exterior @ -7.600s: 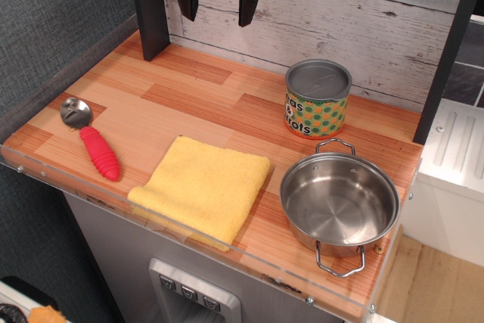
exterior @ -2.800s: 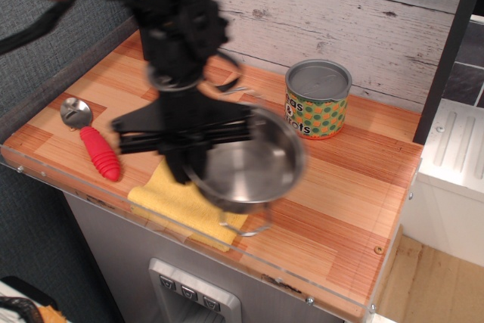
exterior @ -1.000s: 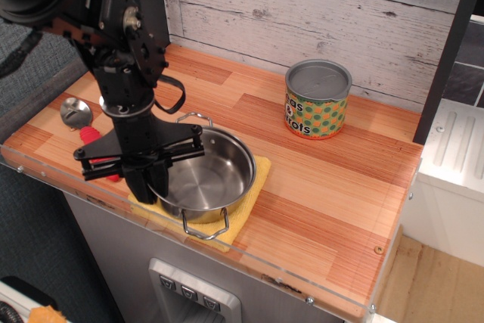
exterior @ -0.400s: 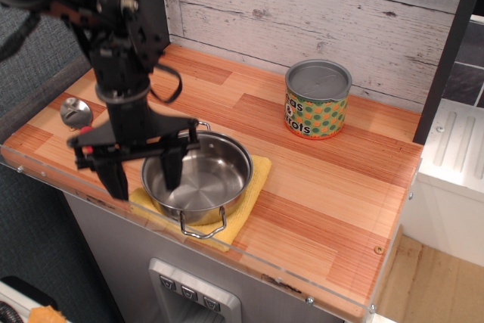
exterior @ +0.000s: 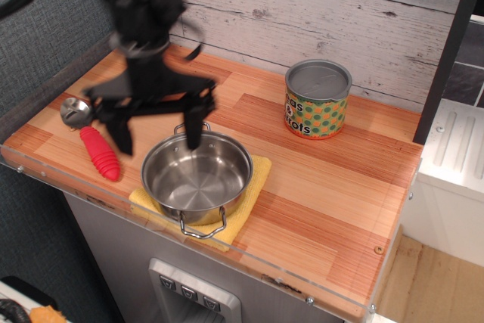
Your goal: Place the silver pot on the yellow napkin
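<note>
Stainless steel gleams where the silver pot [exterior: 197, 181] sits squarely on the yellow napkin [exterior: 255, 184], one loop handle toward the counter's front edge. The gripper [exterior: 157, 135] hangs above the pot's far rim, fingers spread wide, holding nothing. The placing looks done; what remains, I judge, is a clean retreat upward, clear of the rim. The red-handled spoon [exterior: 92, 144] lies left; the labelled tin can [exterior: 317, 99] stands well apart.
</note>
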`<action>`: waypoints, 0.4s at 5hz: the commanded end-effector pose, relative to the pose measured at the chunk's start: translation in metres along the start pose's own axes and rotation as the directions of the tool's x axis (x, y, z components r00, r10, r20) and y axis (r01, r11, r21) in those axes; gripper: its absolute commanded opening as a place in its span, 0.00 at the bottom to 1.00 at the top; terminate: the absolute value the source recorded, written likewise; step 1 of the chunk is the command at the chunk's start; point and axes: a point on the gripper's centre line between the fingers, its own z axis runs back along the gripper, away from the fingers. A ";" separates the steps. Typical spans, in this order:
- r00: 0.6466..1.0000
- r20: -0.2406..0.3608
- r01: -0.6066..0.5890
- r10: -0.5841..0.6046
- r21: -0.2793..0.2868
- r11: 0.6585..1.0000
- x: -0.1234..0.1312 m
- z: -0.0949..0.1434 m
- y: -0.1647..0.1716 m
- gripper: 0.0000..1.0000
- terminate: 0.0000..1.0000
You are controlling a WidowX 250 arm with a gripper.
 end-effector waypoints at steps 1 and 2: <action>0.998 0.028 0.052 -0.053 0.027 0.998 0.018 0.042 -0.015 1.00 0.00; 0.994 0.065 0.088 -0.088 0.017 0.996 0.032 0.051 -0.019 1.00 0.00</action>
